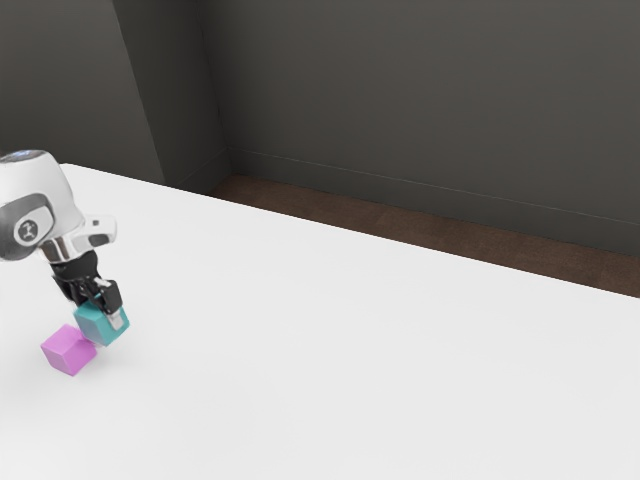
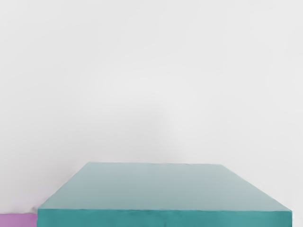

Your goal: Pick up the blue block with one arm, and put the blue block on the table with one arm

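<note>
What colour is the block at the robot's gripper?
Teal, a greenish blue; the block shows best in the wrist view.

**White Shell, Black Pincer**

The pincer point(image 1: 101, 312) is black and angular, with a small pale patch low down. Directly above it sits a white hand housing point(image 1: 74, 240), whose squared end bears a small dark mark. Higher still, a glossy white, rounded arm segment point(image 1: 38, 182) swells out, carrying a grey disc point(image 1: 28, 231) with a light-rimmed emblem. A dark, bluish patch tops the shell.
</note>
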`<state>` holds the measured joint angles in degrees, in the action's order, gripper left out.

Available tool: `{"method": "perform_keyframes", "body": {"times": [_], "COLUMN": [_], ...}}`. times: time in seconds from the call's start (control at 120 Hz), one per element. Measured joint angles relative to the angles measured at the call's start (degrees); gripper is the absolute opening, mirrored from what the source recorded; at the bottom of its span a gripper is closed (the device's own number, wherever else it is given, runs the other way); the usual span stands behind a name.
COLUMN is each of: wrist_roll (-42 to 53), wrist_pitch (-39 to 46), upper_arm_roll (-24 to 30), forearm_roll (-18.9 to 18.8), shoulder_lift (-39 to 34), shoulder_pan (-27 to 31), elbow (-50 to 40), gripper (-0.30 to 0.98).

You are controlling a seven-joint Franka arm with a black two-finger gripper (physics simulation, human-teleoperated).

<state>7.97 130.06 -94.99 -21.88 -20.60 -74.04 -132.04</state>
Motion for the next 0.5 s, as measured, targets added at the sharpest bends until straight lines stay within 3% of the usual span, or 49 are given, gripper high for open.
{"method": "perform_keyframes", "body": {"times": [0.208, 0.292, 0.467, 0.5], "wrist_roll": [-2.6, -3.8, -6.0, -6.3], "wrist_pitch": [0.2, 0.8, 2.0, 2.1], "upper_arm_roll": [-0.8, -4.2, -6.0, -6.0], "forearm_roll": [2.3, 2.4, 2.4, 2.5], "shoulder_lift": [0.4, 0.2, 0.0, 0.0], "shoulder_pan": [-10.5, -14.4, -16.3, -16.4], "elbow": [-0.7, -1.7, -2.9, -3.0], "gripper": [0.33, 0.33, 0.33, 0.38]}}
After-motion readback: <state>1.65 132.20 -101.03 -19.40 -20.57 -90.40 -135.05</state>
